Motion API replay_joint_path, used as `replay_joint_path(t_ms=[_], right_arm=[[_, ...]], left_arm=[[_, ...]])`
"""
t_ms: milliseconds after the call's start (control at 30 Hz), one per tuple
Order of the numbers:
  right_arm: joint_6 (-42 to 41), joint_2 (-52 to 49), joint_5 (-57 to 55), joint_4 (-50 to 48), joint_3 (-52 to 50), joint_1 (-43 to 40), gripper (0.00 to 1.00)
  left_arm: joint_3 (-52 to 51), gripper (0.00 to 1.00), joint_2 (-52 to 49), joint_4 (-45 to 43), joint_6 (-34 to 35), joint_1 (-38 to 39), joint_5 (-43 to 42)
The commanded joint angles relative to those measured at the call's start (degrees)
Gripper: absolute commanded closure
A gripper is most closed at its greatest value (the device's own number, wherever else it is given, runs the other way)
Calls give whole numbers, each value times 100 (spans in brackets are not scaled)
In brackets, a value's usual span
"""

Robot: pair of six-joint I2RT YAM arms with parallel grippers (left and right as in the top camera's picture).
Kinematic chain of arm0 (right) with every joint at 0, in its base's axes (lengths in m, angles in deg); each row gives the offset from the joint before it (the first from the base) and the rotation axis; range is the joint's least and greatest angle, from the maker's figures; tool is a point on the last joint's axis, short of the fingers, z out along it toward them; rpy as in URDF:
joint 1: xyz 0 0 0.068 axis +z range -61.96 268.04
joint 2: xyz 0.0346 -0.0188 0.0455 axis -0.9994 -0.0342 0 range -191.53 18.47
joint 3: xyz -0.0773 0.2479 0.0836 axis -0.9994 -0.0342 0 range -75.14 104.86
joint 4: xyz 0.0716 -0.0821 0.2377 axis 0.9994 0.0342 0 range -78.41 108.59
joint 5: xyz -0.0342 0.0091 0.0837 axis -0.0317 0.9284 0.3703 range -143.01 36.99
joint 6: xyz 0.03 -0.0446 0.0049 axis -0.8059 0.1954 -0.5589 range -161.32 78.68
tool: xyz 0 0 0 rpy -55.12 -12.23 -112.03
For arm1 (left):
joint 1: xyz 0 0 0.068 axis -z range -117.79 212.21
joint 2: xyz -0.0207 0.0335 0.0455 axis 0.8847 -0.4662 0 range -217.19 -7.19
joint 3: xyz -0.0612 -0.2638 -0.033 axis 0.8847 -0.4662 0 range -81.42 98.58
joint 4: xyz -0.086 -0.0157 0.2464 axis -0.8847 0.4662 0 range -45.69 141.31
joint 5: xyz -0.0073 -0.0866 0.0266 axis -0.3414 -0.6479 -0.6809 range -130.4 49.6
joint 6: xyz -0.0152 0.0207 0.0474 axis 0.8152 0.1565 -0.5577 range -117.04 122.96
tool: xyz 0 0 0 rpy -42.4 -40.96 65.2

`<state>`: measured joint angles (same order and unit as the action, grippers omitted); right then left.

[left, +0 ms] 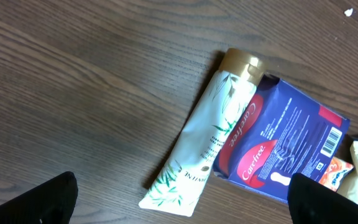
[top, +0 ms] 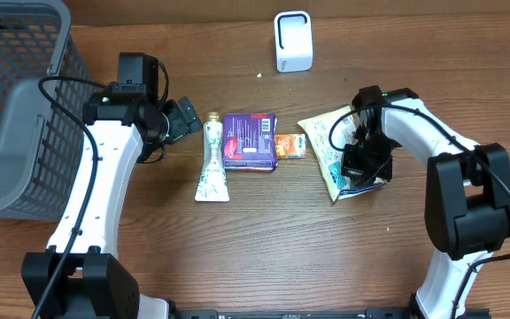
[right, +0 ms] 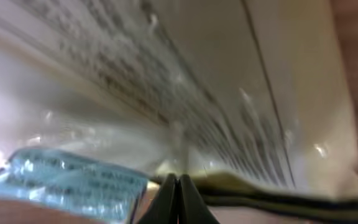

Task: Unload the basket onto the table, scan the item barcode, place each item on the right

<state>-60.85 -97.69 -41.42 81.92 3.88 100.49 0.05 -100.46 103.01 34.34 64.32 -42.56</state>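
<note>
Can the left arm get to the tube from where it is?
Probably yes: the open left tool sits just beside the tube, only bare table between them; the purple pack lies on the far side.

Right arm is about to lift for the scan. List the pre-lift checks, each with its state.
1. Right gripper shut on the pouch: ok.
2. Hold deep enough to survive a lift: cannot tell; the fingers pinch near the pouch's edge.
3. Barcode side of the pouch known: cannot tell.
4. Scanner upright, nothing standing in front of it: ok.
5. Left gripper open, holding nothing, short of the tube: ok.
</note>
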Motion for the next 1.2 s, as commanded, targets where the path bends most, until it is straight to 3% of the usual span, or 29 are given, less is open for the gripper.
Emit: replay_joint_path(t_ms=[0,133,233,567,633,833,1067,1133,1167], right_arm=[[-11,76,-15,498,807,-42,96],[151,76,9,645,1471,-24,96],[179,74,13,350,1506,4,91],[153,33,120,-752,282,350,91],[155,31,107,-772,68,411,96],[155,55,24,-133,175,391,96],[203,55,-295,872,1425,273,96],[205,55,-306,785,1753,243,89],[205,55,-304,673,1838,227,79]], left_arm=[[107,0,-26,-17,-74,-15,-44],[107,0,-26,-17,-72,-15,-44],[107,0,-26,-15,-74,-15,-44],[107,0,-26,-22,-74,-15,-44],[107,0,-26,-26,-74,-15,-44],[107,0,-26,-22,-76,-15,-44],[107,0,-26,-20,-74,-15,-50],[107,0,-26,-17,-83,-15,-120],[107,0,-26,-20,-125,-15,-179]])
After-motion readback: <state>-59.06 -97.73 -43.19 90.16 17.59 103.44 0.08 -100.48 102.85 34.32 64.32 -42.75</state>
